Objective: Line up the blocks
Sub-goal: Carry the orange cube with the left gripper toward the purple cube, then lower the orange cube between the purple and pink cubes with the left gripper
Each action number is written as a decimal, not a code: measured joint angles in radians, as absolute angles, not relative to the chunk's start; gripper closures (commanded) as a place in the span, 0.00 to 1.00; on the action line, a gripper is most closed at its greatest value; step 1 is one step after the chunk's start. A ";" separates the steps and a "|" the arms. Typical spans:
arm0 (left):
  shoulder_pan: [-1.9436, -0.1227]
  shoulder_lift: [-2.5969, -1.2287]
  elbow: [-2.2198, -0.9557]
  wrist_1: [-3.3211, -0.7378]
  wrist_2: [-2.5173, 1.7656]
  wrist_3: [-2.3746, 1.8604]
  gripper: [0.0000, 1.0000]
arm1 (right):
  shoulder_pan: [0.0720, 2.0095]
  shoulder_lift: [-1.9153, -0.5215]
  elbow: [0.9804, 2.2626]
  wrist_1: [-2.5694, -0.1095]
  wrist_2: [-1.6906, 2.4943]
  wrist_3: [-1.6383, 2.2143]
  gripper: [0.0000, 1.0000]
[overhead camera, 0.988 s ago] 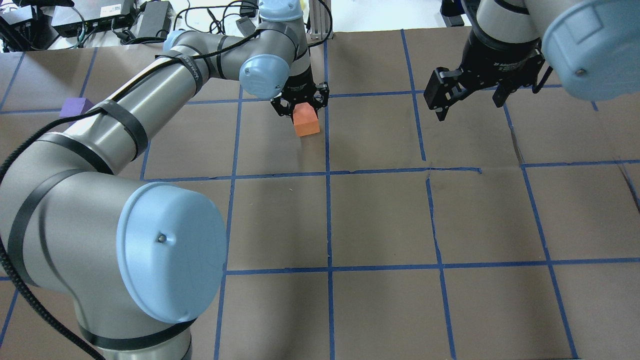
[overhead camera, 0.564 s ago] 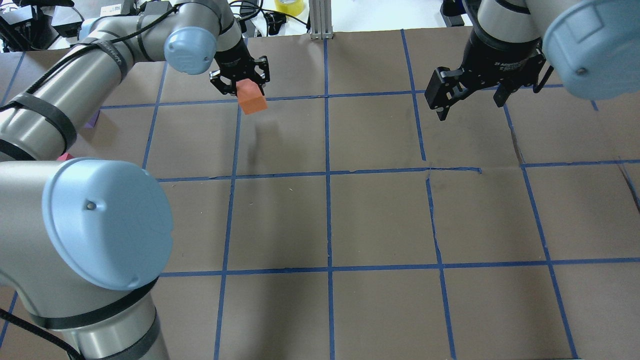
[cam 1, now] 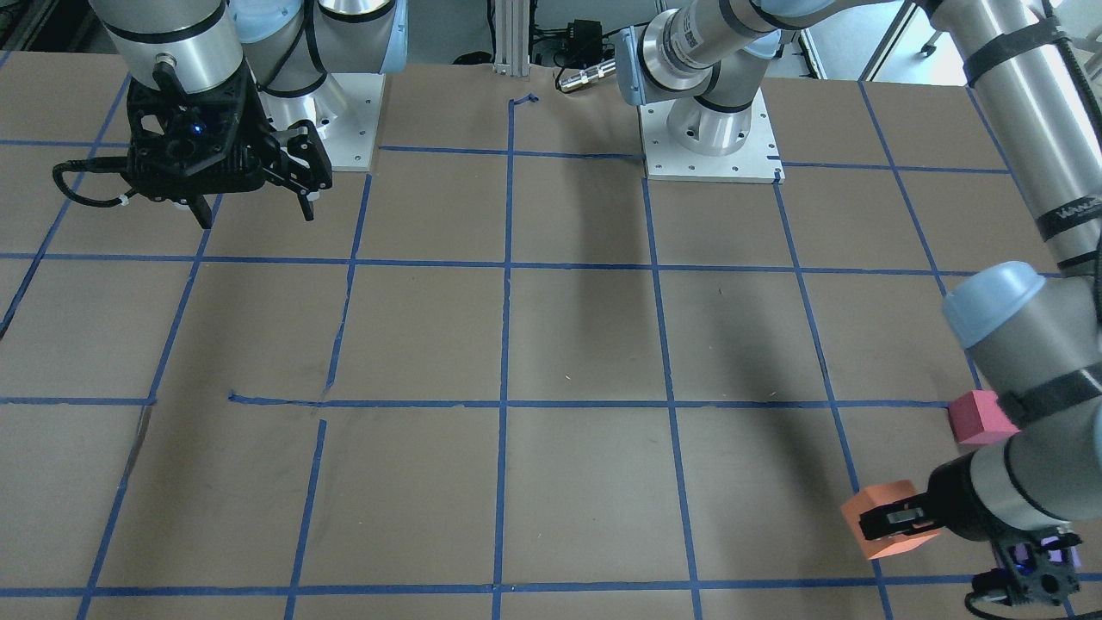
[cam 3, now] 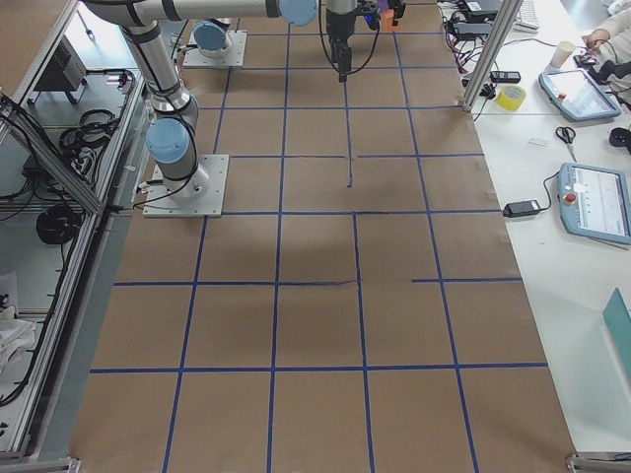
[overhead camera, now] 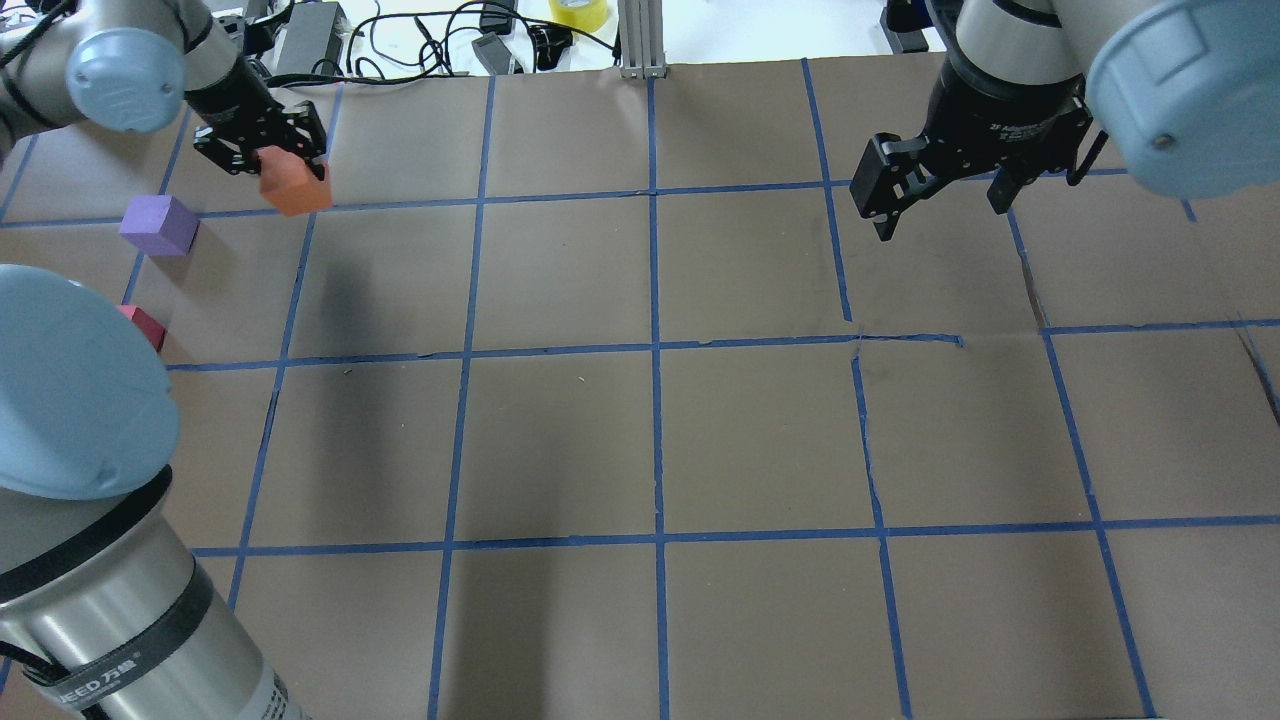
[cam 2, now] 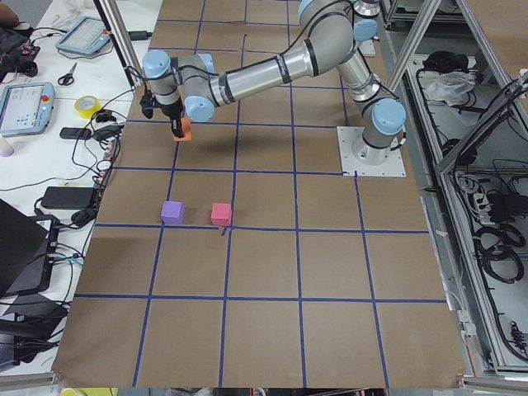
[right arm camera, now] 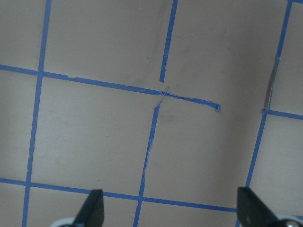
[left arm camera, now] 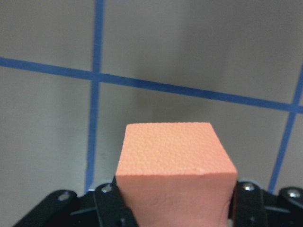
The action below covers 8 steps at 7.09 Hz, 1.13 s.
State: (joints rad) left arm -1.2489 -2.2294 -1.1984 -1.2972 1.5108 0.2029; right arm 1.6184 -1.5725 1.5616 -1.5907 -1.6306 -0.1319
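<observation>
My left gripper [overhead camera: 285, 172] is shut on the orange block [overhead camera: 296, 192] and holds it above the table at the far left. The left wrist view shows the orange block [left arm camera: 175, 170] clamped between the two fingers. The purple block [overhead camera: 158, 224] sits on the table left of and nearer than the held block. The red-pink block [overhead camera: 144, 325] sits nearer still, partly hidden by my left arm's elbow. From the front, the red-pink block [cam 1: 980, 418] shows and the purple one is hidden. My right gripper [overhead camera: 942, 222] is open and empty, high at the far right.
The table is brown paper with a grid of blue tape lines [overhead camera: 655, 345]. Cables, power bricks and a yellow tape roll [overhead camera: 578, 12] lie past the far edge. My left arm's elbow [overhead camera: 70, 390] covers the near left corner.
My left gripper has carried the orange block leftward along the far side, from near the centre line to the far left. The purple and red-pink blocks are now uncovered. The right arm has not moved.
</observation>
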 measured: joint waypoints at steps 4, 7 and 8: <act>-1.057 -2.240 -1.190 -1.279 1.615 0.458 1.00 | 1.618 -1.572 1.562 -1.591 -1.631 -0.132 0.00; -1.035 -2.290 -1.183 -1.193 1.666 0.563 1.00 | 1.618 -1.572 1.562 -1.591 -1.630 -0.131 0.00; -1.034 -2.296 -1.179 -1.199 1.677 0.563 1.00 | 1.618 -1.572 1.562 -1.591 -1.630 -0.130 0.00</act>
State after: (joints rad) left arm -1.0344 -2.2956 -1.1792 -1.1992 1.6772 0.5630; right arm 1.6184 -1.5723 1.5616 -1.5907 -1.6296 -0.1304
